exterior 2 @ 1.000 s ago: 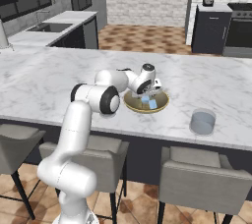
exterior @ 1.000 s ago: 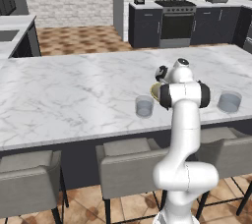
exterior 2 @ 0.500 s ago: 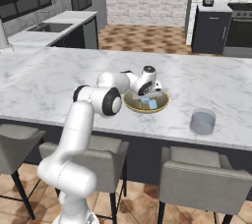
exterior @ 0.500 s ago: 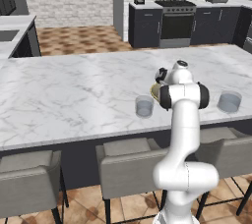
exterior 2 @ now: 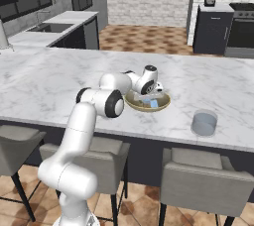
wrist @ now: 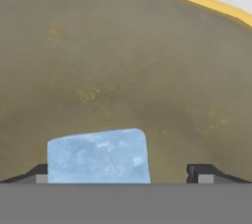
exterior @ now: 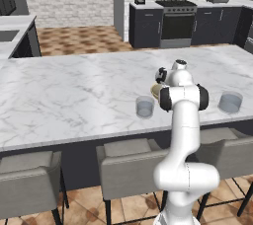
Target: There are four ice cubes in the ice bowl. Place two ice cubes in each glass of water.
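**Marble table, jaws wide over a cube in the ice bowl**

Marble table [exterior: 74, 95] runs across your kitchen, with grey stools along its near edge and a dark range against the back wall; you can read no brand, label or writing anywhere. Your arm reaches forward and bends down so that the gripper [wrist: 118, 176] sits low inside the ice bowl [exterior 2: 163, 103], which rests on the table just past the arm's elbow. In the hand view you have the jaws spread wide, one dark tip at each lower corner, closed on nothing. One ice cube [wrist: 98, 156] lies on the olive floor of the bowl between the tips, nearer the tip at the lower left of that view; whether it touches that tip, you cannot tell. From the right base view you can see pale blue ice cubes [exterior 2: 150, 103] in the bowl beside the hand. One glass [exterior: 145, 106] stands near the bowl, the other glass [exterior 2: 204, 123] well apart from it; what they hold is too small to tell.
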